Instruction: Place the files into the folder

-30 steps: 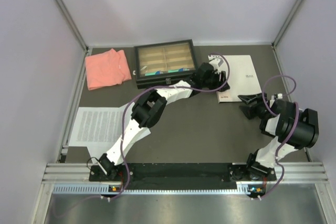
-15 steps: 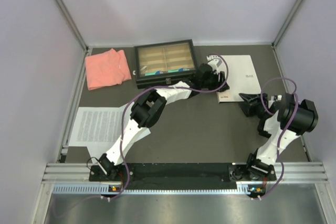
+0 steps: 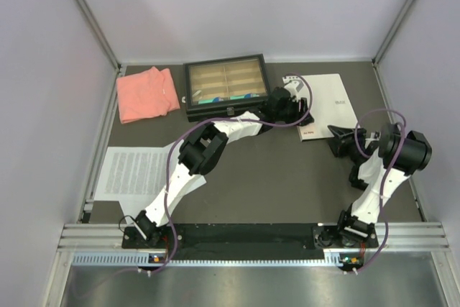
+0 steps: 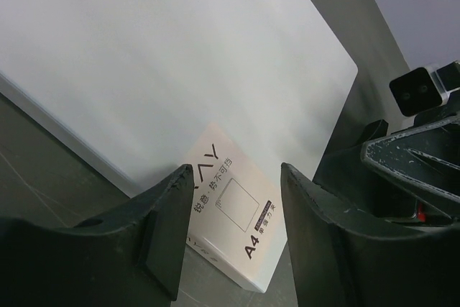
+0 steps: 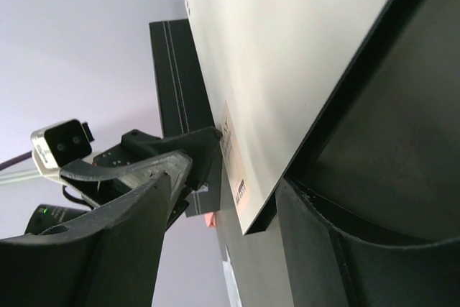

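Step in hand, as judged: opening the folder. No sheet is inside it yet. At the left edge of the dark grey surface (image 3: 273,177) lie the thin white printed paper files (image 3: 133,170), flat and partly under the left arm. Behind them sits a folded salmon-pink cloth (image 3: 146,93), then a black-framed tray with tan compartments (image 3: 226,111).

The left arm reaches diagonally across the surface, passing the tray's front right corner. The left pincer (image 3: 302,120) stands with its fingers apart over the near left corner of the flat white paper-sized folder (image 3: 332,98). The printed label shows between them and nothing is clamped. The folder lies at the far right, just beside the tray, and appears shut.

The right arm is folded back on itself, wrist pointing left. The right pincer (image 3: 336,136) sits low at the folder's near edge, fingers apart with the cover's corner between them; contact cannot be confirmed.

Next move, as judged: grip the cover's edge, swing it open while the other pincer steadies the folder, then fetch the files
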